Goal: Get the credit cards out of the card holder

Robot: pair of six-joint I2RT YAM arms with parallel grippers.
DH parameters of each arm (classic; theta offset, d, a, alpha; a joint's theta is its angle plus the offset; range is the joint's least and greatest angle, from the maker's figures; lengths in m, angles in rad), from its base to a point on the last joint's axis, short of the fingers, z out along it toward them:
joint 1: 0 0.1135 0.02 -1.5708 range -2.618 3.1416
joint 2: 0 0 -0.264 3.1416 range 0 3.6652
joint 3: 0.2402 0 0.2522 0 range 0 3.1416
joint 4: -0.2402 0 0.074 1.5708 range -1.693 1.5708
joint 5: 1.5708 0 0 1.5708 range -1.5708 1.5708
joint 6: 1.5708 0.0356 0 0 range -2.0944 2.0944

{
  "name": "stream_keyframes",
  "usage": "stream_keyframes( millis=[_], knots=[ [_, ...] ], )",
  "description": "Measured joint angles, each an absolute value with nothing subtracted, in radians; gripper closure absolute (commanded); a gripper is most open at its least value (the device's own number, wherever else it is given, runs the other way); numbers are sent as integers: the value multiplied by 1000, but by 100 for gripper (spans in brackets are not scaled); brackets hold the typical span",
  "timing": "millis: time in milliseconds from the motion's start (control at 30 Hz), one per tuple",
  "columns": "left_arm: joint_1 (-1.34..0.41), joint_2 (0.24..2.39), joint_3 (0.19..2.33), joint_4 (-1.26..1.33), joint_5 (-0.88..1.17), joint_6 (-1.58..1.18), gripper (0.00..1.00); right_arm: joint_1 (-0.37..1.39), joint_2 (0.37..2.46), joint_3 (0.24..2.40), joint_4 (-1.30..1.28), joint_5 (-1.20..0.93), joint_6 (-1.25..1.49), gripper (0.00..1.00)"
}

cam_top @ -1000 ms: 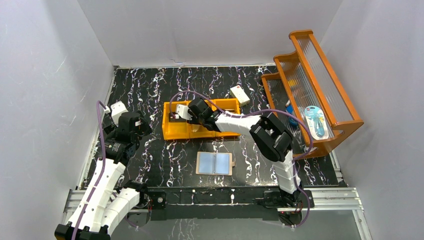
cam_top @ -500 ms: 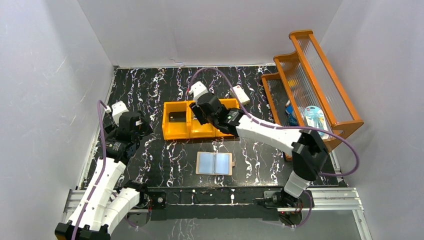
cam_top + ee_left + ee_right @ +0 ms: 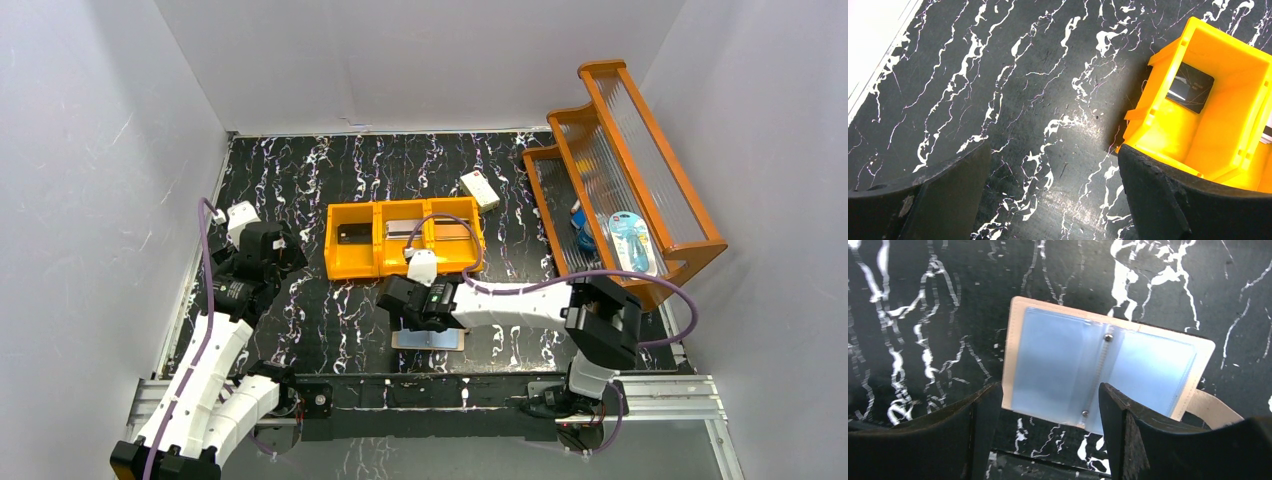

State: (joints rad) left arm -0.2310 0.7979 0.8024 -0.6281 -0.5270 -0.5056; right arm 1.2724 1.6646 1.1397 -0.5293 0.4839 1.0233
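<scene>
Reach favours your right side: right gripper (image 3: 1048,395), jaws wide and empty, hangs over the card holder (image 3: 1058,365), lying open flat at the table's (image 3: 300,180) near edge, long axis spanning the jaw gap.

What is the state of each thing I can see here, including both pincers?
card holder, open, lying flat on the table, inside up.
orange bin, upright, cards inside.
black card, flat in the left compartment.
silver-grey card, flat in the middle compartment.
left pincer, open, empty.
right pincer, open, empty, over the card holder.
</scene>
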Motion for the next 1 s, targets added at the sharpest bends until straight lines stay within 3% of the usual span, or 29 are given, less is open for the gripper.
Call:
stream_keyframes(
  millis=[533, 1000],
  knots=[
    [-231, 800, 802, -627, -521, -505, 2, 1290, 1793, 1195, -576, 494, 1080, 23],
    [-231, 800, 800, -626, -515, -505, 2, 1291, 1871, 1240, -617, 506, 1099, 45]
  ],
)
